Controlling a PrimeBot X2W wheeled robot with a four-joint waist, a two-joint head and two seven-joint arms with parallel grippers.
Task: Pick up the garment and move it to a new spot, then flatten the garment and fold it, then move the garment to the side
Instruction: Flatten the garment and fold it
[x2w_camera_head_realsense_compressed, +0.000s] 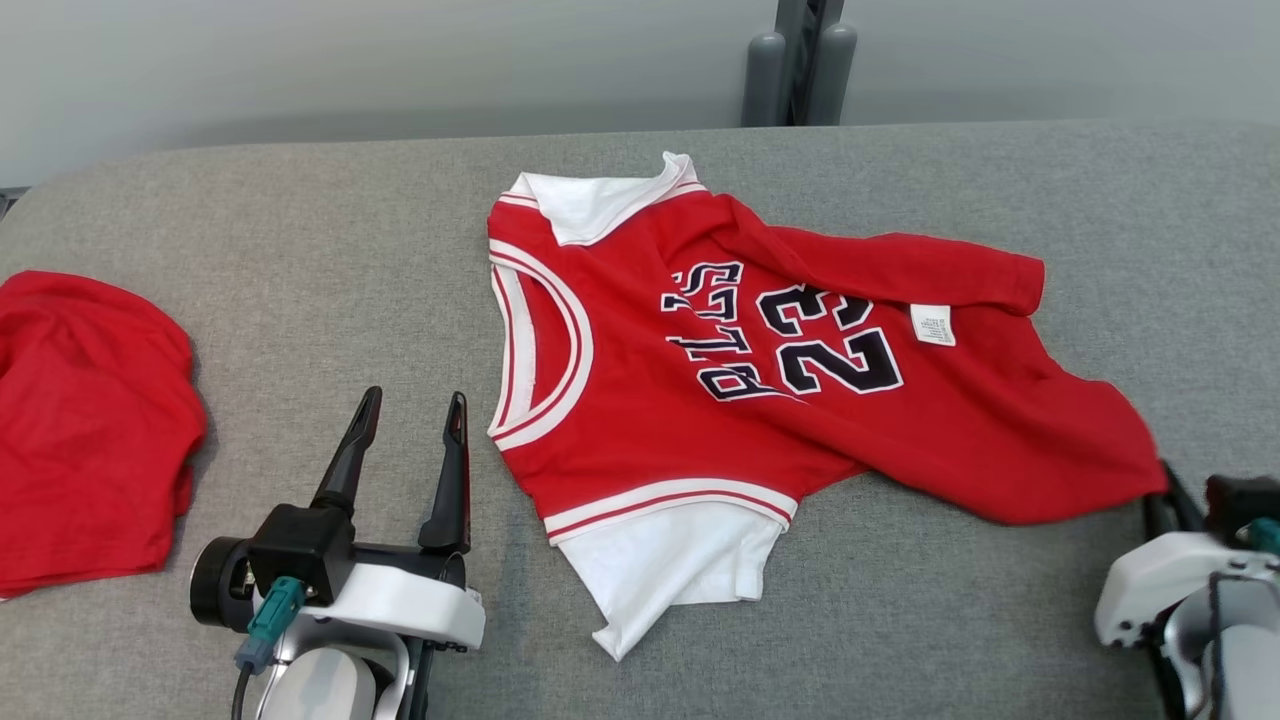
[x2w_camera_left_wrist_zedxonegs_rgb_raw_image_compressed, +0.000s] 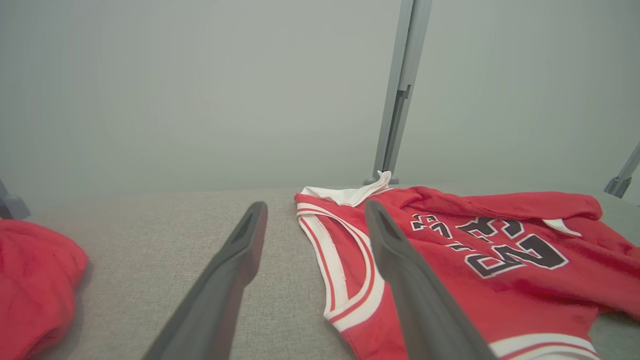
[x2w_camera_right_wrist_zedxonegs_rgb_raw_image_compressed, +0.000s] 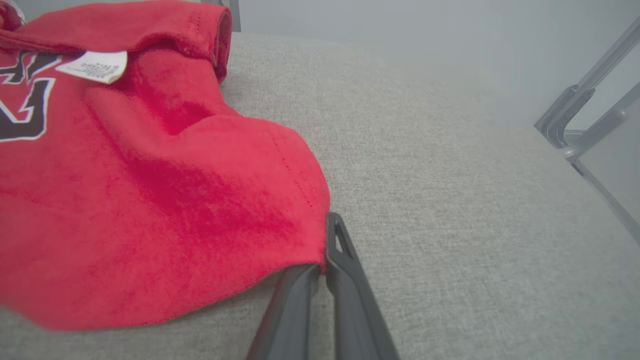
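The red and white basketball jersey with the number 23 (x2w_camera_head_realsense_compressed: 650, 440) lies rumpled in the middle of the grey cloth worktop (x2w_camera_head_realsense_compressed: 900, 620). The right jaws are clenched on just a thin bit of its red hem. That bit could slip out in a pull. The left jaws are wide apart, holding nothing, beside the armhole.

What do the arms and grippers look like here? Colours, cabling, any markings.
Left gripper: two long, dark grey tapered fingers on a black block, above a white moulded wrist shell. A teal connector with a dark cable hangs off the block. Right gripper: same dark fingers, one with a small cut-out near its tip, and a pale shell. No markings readable.
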